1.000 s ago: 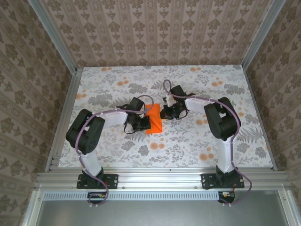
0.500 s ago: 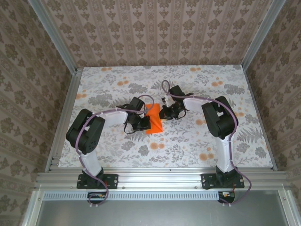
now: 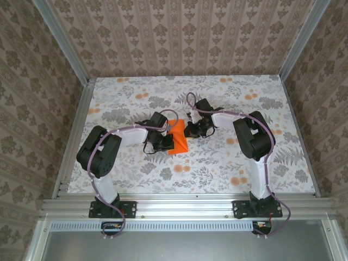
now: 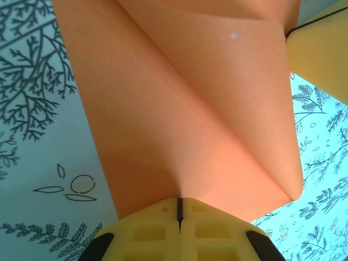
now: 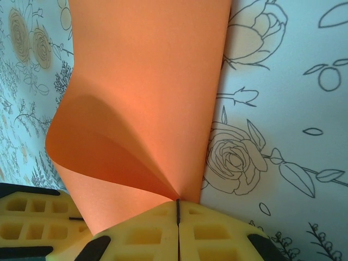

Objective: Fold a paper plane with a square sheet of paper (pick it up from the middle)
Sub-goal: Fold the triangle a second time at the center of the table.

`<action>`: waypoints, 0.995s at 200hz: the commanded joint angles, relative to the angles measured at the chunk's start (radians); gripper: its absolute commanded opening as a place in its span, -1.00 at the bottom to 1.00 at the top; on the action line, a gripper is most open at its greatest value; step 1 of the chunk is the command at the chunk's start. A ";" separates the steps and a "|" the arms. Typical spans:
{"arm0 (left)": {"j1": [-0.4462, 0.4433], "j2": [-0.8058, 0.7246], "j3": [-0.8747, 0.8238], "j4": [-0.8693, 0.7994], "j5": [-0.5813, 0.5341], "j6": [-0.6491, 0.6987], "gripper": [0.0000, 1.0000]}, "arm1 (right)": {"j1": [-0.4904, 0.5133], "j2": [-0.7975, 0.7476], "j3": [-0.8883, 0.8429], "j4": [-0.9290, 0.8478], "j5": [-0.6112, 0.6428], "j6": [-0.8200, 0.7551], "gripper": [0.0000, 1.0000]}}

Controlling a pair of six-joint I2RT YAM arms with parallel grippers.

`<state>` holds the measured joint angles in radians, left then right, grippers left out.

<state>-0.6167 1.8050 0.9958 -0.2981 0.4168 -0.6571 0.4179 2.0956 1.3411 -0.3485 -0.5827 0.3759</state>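
The square sheet of paper is bright orange and stands bowed up off the tablecloth between my two grippers. My left gripper is shut on its near left edge; in the left wrist view the sheet rises from the pinched jaws in a creased fold. On the opposite edge, my right gripper is also shut; in the right wrist view the sheet curls over from the closed jaws. A finished paper plane is out of view.
The floral tablecloth covers the table, with patterned walls and metal rails on three sides. The right gripper's yellow finger shows at the left wrist view's top right. The left gripper's fingers sit low left in the right wrist view.
My right gripper has shifted slightly left toward the left one, and the sheet between them has bunched narrower. The left arm has hardly moved.
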 commanded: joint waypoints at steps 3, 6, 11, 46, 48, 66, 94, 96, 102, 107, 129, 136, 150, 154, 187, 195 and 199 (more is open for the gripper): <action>-0.009 0.007 0.014 -0.056 -0.016 0.015 -0.89 | 0.006 0.011 0.013 -0.035 0.050 -0.011 -0.84; -0.009 0.003 0.015 -0.052 -0.012 0.013 -0.88 | 0.005 0.011 0.012 -0.035 0.051 -0.011 -0.84; -0.009 -0.006 0.016 -0.042 -0.005 0.010 -0.86 | 0.006 0.013 0.011 -0.035 0.053 -0.012 -0.83; -0.002 -0.075 0.009 0.141 0.102 -0.072 -0.64 | 0.005 0.020 -0.005 -0.037 0.066 -0.014 -0.84; -0.002 -0.077 0.007 0.152 0.105 -0.079 -0.64 | 0.006 0.021 -0.006 -0.037 0.067 -0.013 -0.84; 0.002 -0.094 -0.012 0.266 0.119 -0.143 -0.61 | 0.005 0.021 -0.013 -0.037 0.073 -0.013 -0.84; 0.008 -0.082 -0.027 0.353 0.093 -0.194 -0.64 | 0.005 0.020 -0.020 -0.041 0.083 -0.016 -0.84; 0.008 -0.079 -0.027 0.354 0.091 -0.194 -0.65 | 0.006 0.020 -0.021 -0.040 0.083 -0.016 -0.84; 0.008 -0.071 -0.025 0.355 0.085 -0.197 -0.66 | 0.005 0.021 -0.021 -0.040 0.083 -0.015 -0.83; 0.008 -0.063 -0.020 0.355 0.080 -0.199 -0.68 | 0.005 0.021 -0.022 -0.039 0.083 -0.014 -0.84; 0.008 -0.027 -0.004 0.345 0.067 -0.200 -0.74 | 0.005 0.022 -0.021 -0.036 0.079 -0.013 -0.83; 0.008 -0.018 -0.001 0.345 0.066 -0.200 -0.76 | 0.006 0.022 -0.022 -0.035 0.077 -0.011 -0.83; 0.008 0.001 0.011 0.331 0.060 -0.194 -0.78 | 0.005 0.023 -0.023 -0.034 0.076 -0.010 -0.84; 0.008 0.005 0.017 0.323 0.056 -0.192 -0.78 | 0.005 0.023 -0.023 -0.033 0.076 -0.009 -0.84; 0.009 0.041 0.036 0.298 0.046 -0.178 -0.79 | 0.006 0.023 -0.022 -0.032 0.072 -0.005 -0.83; 0.009 0.049 0.039 0.298 0.048 -0.176 -0.79 | 0.005 0.023 -0.023 -0.033 0.072 -0.006 -0.83; 0.009 0.051 0.040 0.298 0.048 -0.176 -0.79 | 0.005 0.023 -0.023 -0.032 0.072 -0.005 -0.83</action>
<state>-0.6136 1.8309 0.9985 0.0193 0.4740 -0.8383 0.4198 2.0956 1.3403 -0.3481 -0.5720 0.3729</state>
